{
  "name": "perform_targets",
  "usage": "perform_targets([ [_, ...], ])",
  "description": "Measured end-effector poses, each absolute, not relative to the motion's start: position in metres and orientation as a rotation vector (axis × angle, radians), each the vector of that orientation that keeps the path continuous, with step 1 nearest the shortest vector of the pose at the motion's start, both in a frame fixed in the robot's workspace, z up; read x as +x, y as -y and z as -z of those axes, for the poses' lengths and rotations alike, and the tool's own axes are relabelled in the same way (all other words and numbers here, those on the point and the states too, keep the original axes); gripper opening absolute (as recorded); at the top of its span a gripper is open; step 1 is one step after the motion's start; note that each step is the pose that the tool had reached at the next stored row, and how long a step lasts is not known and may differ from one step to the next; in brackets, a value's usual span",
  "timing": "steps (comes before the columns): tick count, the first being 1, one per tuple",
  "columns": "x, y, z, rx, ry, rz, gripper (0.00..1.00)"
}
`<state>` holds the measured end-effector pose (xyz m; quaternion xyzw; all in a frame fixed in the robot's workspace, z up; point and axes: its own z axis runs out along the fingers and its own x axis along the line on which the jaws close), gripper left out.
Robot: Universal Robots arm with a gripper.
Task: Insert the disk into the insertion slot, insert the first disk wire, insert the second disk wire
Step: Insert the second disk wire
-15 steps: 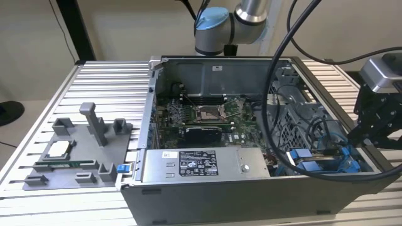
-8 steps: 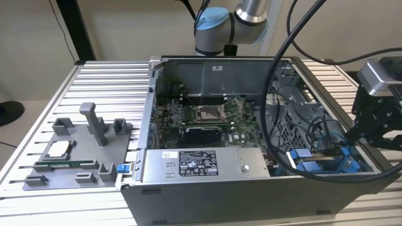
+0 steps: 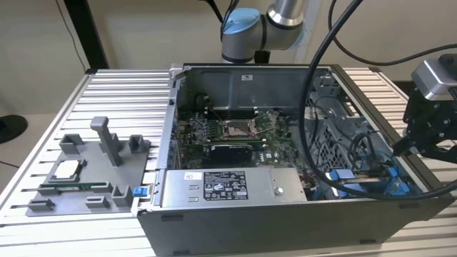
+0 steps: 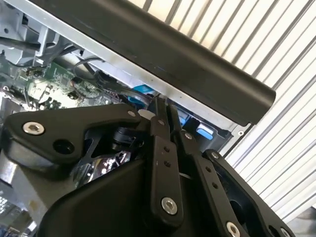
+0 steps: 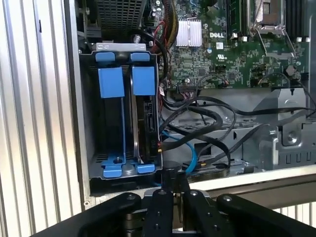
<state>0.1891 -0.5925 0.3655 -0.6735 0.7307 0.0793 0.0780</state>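
Computer case on table; disk in insertion slot at case's exterior-view-right edge; fixture tray at table's exterior-view-left edge.

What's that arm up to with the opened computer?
A robot arm is working on an open computer case lying on a slatted metal table. Its black pincer hangs at the case's edge on the exterior view's right, just above the drive bay. In the first wrist view the hard drive in its blue frame stands inside that bay, next to a vacant place. The pincer's fingers look closed together, and a blue cable lies close by.
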Motion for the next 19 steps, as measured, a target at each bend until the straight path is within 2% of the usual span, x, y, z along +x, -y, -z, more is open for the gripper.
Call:
perform_targets([
  [7,0.175,0.592,-0.386,-2.016,-2.187,-0.240,0.00],
  [19,0.132,0.592,-0.388,-2.016,-2.187,-0.239,0.00],
])
